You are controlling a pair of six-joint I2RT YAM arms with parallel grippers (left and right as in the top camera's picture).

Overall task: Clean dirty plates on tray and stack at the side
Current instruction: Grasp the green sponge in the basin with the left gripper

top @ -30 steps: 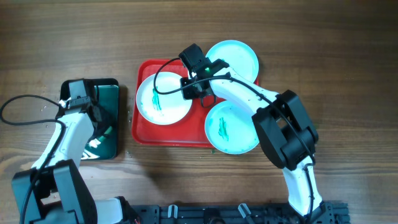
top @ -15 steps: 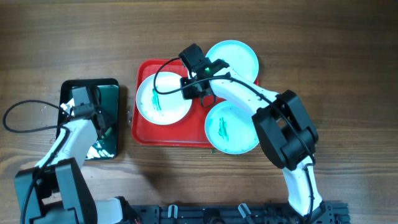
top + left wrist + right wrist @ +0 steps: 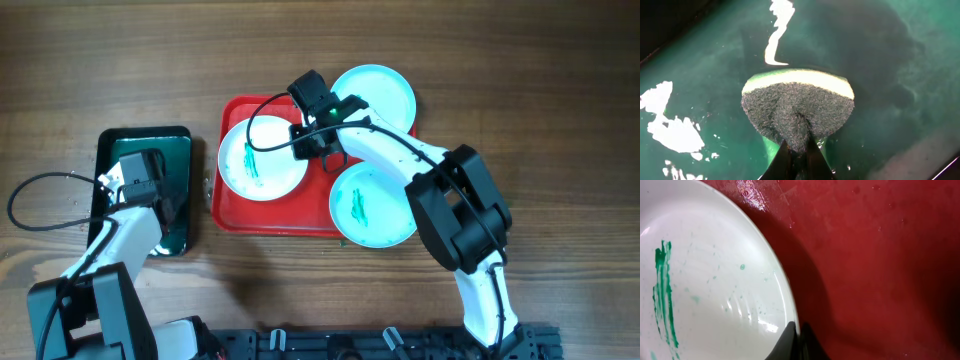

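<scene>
my left claw (image 3: 799, 152) pinched tight on the sponge (image 3: 798, 105) over the green basin (image 3: 890, 60), right claw (image 3: 798, 332) clamped on the smeared plate (image 3: 715, 280) rim over the red tray (image 3: 880, 255).

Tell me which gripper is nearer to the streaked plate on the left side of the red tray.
Right. The right gripper pinches the rim of that plate on the tray; the left gripper is off in the green basin, holding a sponge.

A wooden bench (image 3: 520, 60) carries a black tub (image 3: 150, 130) of green water (image 3: 880, 65) at left; a black cable (image 3: 45, 177) loops beside it. A black rail (image 3: 400, 340) lines the near edge.
</scene>
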